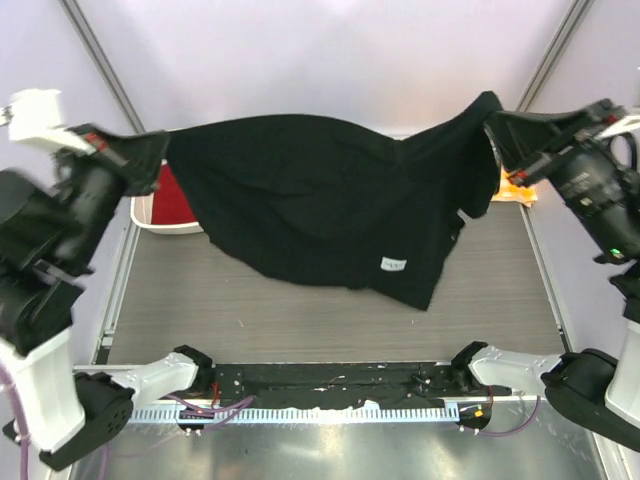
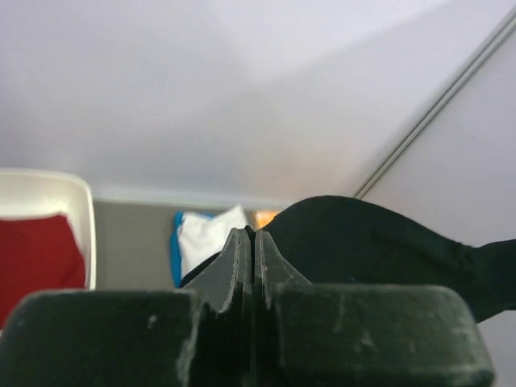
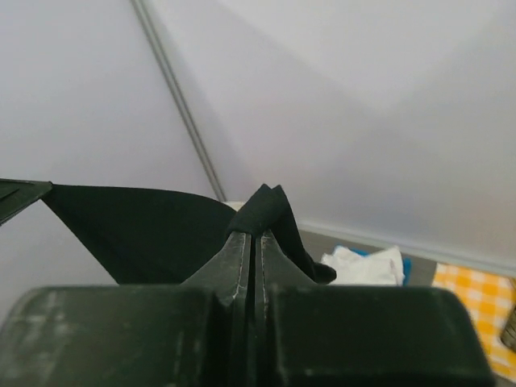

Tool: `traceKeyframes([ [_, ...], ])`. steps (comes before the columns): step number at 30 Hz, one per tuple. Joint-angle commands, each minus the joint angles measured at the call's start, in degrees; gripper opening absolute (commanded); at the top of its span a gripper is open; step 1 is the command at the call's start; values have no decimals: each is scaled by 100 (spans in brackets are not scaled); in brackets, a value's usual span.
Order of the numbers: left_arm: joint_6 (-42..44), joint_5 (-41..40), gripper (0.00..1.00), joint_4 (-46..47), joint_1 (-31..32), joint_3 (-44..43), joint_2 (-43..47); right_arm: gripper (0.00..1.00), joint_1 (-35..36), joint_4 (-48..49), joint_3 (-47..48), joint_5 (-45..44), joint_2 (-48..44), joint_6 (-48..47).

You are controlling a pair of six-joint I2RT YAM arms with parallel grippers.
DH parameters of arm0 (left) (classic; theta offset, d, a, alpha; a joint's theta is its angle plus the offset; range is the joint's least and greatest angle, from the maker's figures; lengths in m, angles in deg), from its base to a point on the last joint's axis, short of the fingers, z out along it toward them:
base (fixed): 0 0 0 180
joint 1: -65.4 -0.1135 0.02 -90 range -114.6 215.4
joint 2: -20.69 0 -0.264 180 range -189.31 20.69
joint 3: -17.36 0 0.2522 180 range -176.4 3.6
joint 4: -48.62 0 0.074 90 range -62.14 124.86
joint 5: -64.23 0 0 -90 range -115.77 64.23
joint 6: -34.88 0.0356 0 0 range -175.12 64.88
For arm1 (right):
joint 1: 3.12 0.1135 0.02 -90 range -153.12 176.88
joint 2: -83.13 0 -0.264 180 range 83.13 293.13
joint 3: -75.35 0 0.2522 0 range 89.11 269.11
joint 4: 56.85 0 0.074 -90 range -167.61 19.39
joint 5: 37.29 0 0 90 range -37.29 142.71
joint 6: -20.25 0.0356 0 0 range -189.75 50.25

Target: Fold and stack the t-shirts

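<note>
Two tools grip one garment between them, raised above the counter (image 1: 250, 320). In the overhead view the left tool (image 1: 152, 155) sits at about 10 o'clock and the right tool (image 1: 500, 125) at about 2 o'clock. Each is closed narrow, pinching a top corner of the black t-shirt (image 1: 310, 200). Each wrist view shows the fingers pressed together with black cloth caught at their tips. The shirt is stretched wide between the two tools and sags in the middle. Its lower edge droops toward 5 o'clock, where a small white label (image 1: 393, 264) shows. Whether that edge touches the counter cannot be told. Behind the shirt's left corner, near 9 o'clock, stands a white bin (image 1: 150, 222) holding a red cloth (image 1: 175, 200). At 3 o'clock, an orange-and-white checked cloth (image 1: 515, 190) peeks out just beside the shirt's right edge. The left wrist view shows a white t-shirt (image 2: 210, 238) lying on a blue t-shirt (image 2: 176, 242) on the counter beyond the fingers.
</note>
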Motion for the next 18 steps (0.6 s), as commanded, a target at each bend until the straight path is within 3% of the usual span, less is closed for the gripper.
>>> traceKeyframes([
  [1, 219, 411, 0, 745, -9, -470, 558, 1, -13, 830, 597, 1133, -285, -43],
  [4, 166, 552, 0, 718, -9, -770, 724, 1, -22, 1023, 800, 1695, -372, 89],
  [10, -71, 1088, 0, 1210, -9, -313, 1331, 1, -601, 1402, 1073, 2601, -944, 475],
  [18, -160, 1080, 0, 1474, -9, 135, 1367, 1, -883, 1315, 590, 2058, -1111, 423],
])
